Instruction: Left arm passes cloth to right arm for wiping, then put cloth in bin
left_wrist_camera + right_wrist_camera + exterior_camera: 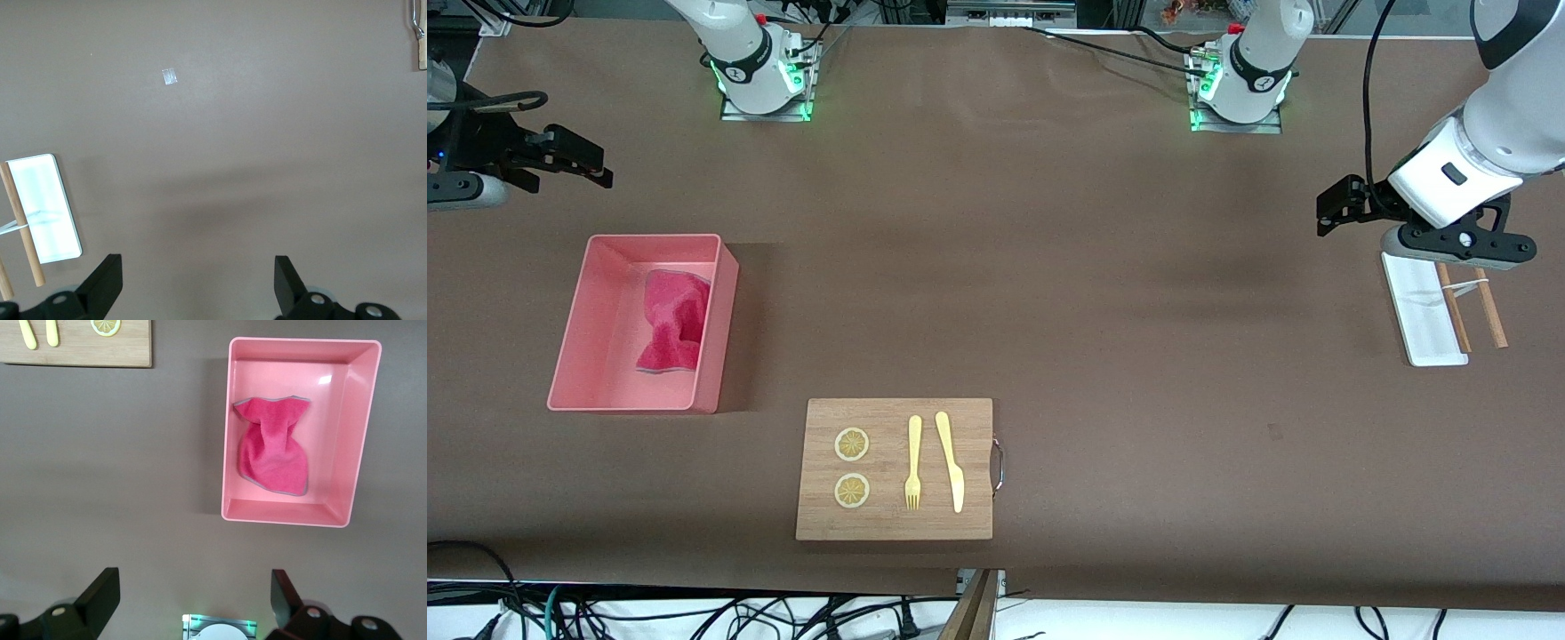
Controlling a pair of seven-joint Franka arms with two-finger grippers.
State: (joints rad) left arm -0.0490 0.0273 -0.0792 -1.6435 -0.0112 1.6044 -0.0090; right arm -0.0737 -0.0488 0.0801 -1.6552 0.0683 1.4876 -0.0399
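Cloth [672, 322] is in the bin [574, 329], creased, lying against the wall toward the board side. Bin sits on the surface [1049, 267] at the right arm's end, at about 10 o'clock from the wooden board [894, 524].

Board carries two lemon slices [851, 444], a fork [913, 462] and a knife [950, 460].

Right claw [193, 600]: fingers apart, nothing held, up over bare surface at about 11 o'clock from the bin.

Left claw [198, 283]: fingers apart, nothing held, over bare surface beside the white tray [1423, 311] at the left arm's end. Two wooden sticks [1489, 307] lie beside and across that tray.
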